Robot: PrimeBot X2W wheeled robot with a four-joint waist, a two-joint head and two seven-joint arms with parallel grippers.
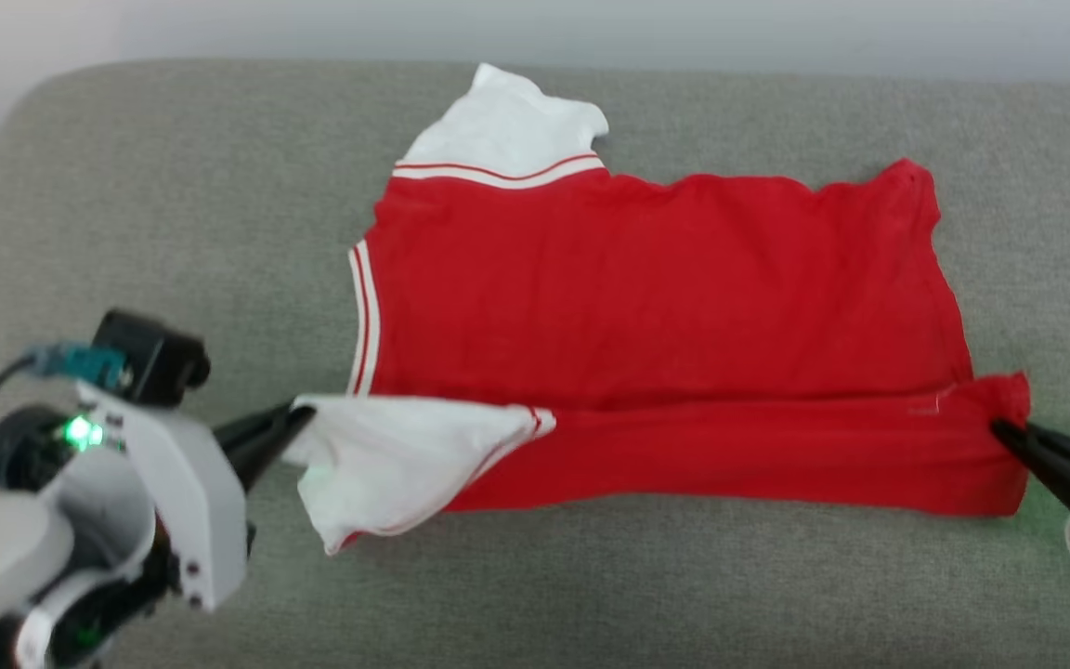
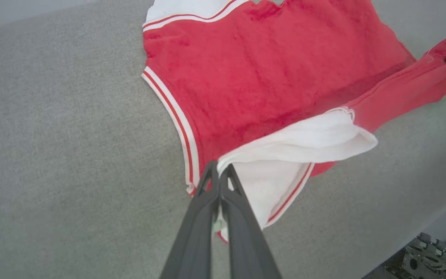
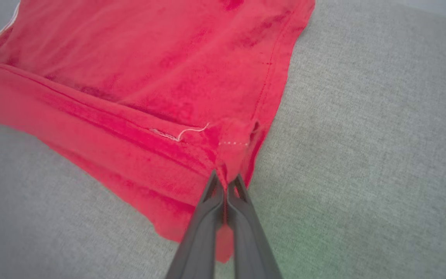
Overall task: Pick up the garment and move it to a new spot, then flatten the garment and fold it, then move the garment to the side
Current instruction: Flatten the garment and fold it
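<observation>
The garment (image 1: 656, 307), a red shirt with white sleeves and red-striped white trim, lies spread on the grey cushion, plain side up; its lettering is hidden. Its near edge is folded over as a raised red band (image 1: 776, 446). My left gripper (image 1: 298, 418) is shut on the near white sleeve (image 1: 386, 460), pinching its edge (image 2: 220, 167). My right gripper (image 1: 999, 429) is shut on the red hem corner (image 3: 230, 155) at the shirt's right end. The far white sleeve (image 1: 507, 125) lies flat at the back.
The grey upholstered cushion (image 1: 173, 214) carries the shirt, with bare fabric to the left, right and front. A pale wall (image 1: 591, 28) runs behind it. The cushion's front edge drops off at the lower right of the left wrist view (image 2: 420, 217).
</observation>
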